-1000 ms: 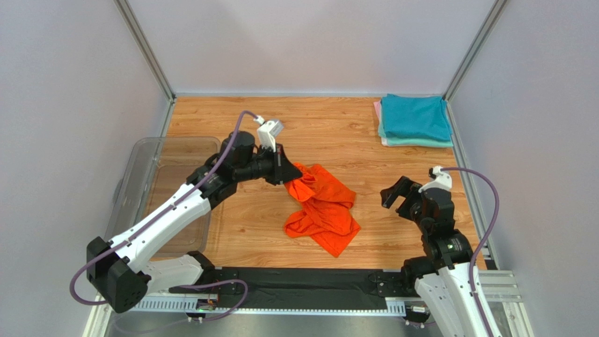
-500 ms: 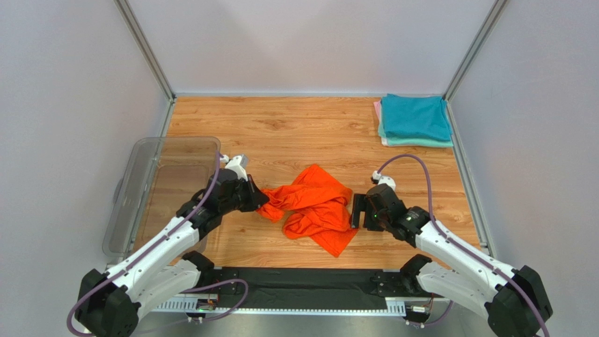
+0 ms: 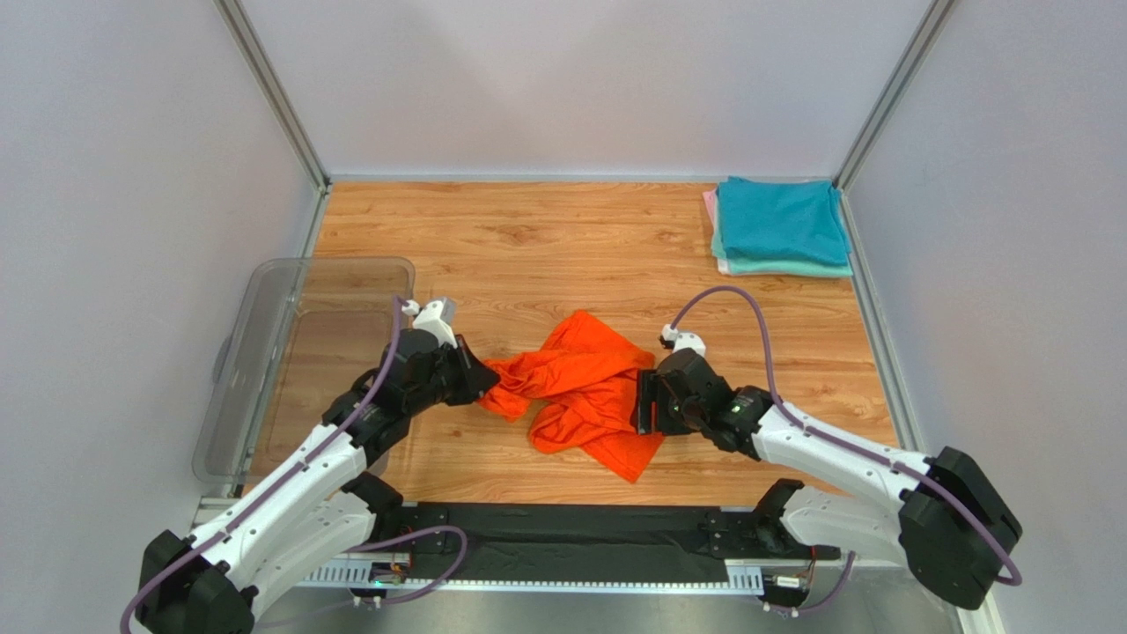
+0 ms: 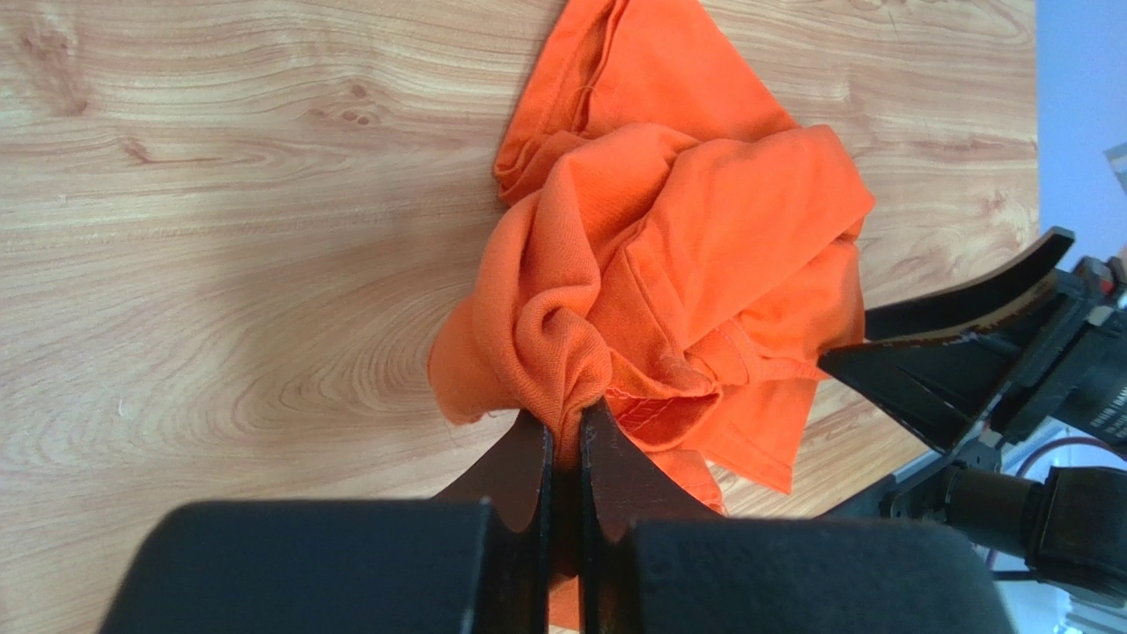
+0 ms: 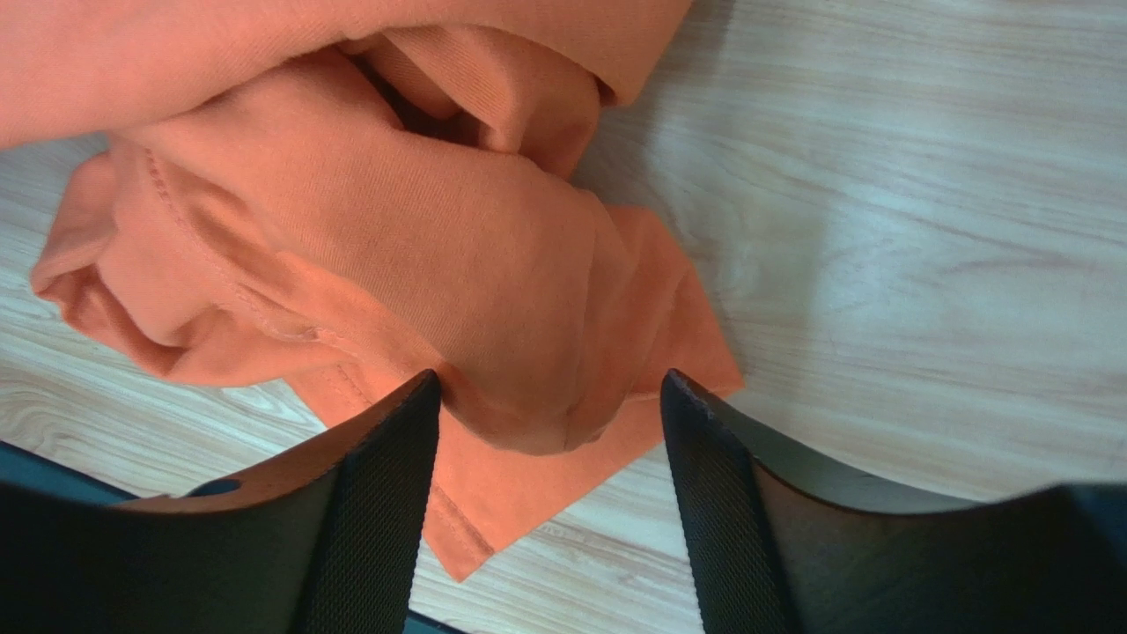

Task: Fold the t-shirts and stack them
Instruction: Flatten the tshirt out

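Note:
A crumpled orange t-shirt (image 3: 582, 390) lies on the wooden table, a little in front of its middle. My left gripper (image 3: 480, 383) is shut on a bunched fold at the shirt's left end (image 4: 556, 357), the fabric pinched between its fingertips. My right gripper (image 3: 644, 403) sits low at the shirt's right edge. Its jaws are apart, and a rounded fold of orange cloth (image 5: 529, 330) bulges between them without being clamped. Teal folded t-shirts (image 3: 781, 222) are stacked at the back right, with a mint one (image 3: 783, 268) and a pink edge (image 3: 710, 209) beneath.
A clear plastic tub (image 3: 265, 344) stands along the left side of the table, beside my left arm. The enclosure's grey walls close in on both sides. A black strip (image 3: 569, 542) runs along the near edge between the arm bases.
My left gripper came down and pulled the shirt's end toward the left. My right arm reached in from the right to the shirt's edge, and its jaws have narrowed around a fold.

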`<state>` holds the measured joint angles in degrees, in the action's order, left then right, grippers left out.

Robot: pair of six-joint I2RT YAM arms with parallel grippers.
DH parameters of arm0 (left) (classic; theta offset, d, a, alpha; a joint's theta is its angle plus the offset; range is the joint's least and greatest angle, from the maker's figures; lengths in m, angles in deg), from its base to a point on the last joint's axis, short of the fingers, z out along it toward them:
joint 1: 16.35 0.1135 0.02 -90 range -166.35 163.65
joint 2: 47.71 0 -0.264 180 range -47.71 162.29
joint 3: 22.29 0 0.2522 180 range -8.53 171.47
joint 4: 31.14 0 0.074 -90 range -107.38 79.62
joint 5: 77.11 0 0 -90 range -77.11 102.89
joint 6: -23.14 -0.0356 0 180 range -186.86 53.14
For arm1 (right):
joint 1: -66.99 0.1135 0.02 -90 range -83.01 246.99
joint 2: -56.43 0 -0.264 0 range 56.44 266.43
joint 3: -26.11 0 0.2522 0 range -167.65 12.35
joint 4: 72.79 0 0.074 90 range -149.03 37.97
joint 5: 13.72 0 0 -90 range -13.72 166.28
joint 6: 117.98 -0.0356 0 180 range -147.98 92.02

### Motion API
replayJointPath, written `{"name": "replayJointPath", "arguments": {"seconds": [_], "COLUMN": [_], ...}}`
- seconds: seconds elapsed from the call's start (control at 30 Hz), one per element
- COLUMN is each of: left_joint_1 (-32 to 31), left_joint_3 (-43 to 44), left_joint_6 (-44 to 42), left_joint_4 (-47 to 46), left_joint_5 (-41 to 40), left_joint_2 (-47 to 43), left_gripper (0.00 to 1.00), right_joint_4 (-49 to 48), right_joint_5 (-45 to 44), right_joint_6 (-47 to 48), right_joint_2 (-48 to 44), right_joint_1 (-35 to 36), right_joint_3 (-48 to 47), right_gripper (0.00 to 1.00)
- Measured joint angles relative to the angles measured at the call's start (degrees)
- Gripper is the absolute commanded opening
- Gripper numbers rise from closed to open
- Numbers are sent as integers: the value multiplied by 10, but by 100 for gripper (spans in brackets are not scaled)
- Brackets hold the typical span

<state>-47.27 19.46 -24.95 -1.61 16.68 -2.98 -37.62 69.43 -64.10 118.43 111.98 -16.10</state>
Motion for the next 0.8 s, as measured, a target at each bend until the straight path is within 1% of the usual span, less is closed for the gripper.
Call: {"name": "replayJointPath", "arguments": {"seconds": [0.03,0.07,0.1,0.17,0.2,0.23,0.37,0.5,0.63,0.8], "left_joint_1": [0,0,0,0,0,0,0,2,3,3], "left_joint_3": [0,-1,-2,-2,-2,-2,-1,31,110,261], "left_joint_6": [0,1,2,3,3,4,7,11,12,8], "left_joint_4": [0,0,0,0,0,0,3,22,27,27], "left_joint_5": [0,0,0,0,0,-1,-4,-9,-10,4], "left_joint_2": [-1,-2,-3,-4,-4,-5,-12,-14,-16,-3], "left_gripper": [0,0,0,0,0,0,0,0,0,0], "right_joint_4": [-9,-16,-24,-30,-29,-19,48,136,200,250], "right_joint_5": [1,1,1,2,1,-2,-28,-66,-104,-140], "right_joint_6": [4,4,6,7,7,7,12,26,53,95], "right_joint_2": [11,21,31,47,51,52,27,-44,-110,-137], "right_joint_1": [0,0,0,1,2,2,3,3,3,3], "right_joint_3": [0,0,0,-1,-2,-6,-54,-143,-248,-385], "right_gripper": [46,35,21,11,4,2,0,0,0,0]}}
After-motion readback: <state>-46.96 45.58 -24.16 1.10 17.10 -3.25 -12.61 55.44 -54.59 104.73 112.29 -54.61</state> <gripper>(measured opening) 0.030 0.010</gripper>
